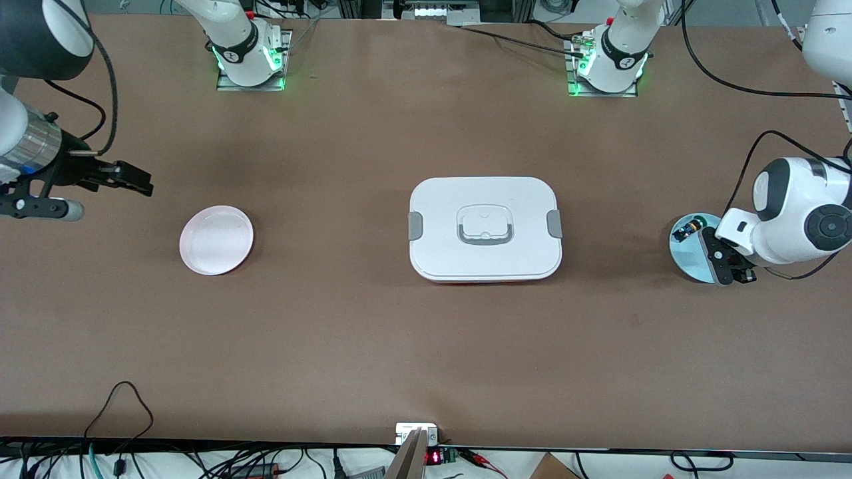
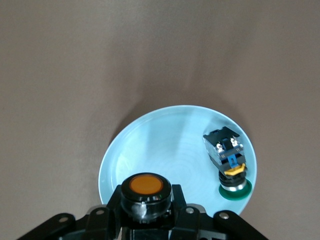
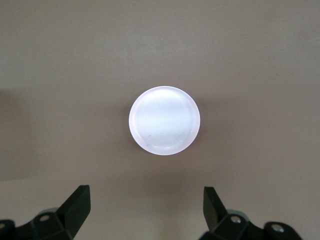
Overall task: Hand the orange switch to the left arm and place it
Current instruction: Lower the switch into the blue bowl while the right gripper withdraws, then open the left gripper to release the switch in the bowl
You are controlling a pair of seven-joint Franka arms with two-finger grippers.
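Note:
My left gripper (image 2: 146,202) is shut on the orange switch (image 2: 146,187), whose orange round cap shows between the fingers, over the light blue plate (image 2: 165,145). In the front view the left gripper (image 1: 727,265) is over that plate (image 1: 692,256) at the left arm's end of the table, and the switch is hidden there. The white lidded box (image 1: 485,228) lies mid-table. My right gripper (image 1: 136,179) is open and empty in the air near the pink plate (image 1: 216,240); in the right wrist view its fingers (image 3: 77,202) frame the plate (image 3: 164,120).
A small black switch with a green cap (image 2: 227,157) lies on the blue plate beside the held switch; it also shows in the front view (image 1: 685,230). The arm bases (image 1: 249,60) stand along the table edge farthest from the front camera. Cables run along the nearest edge.

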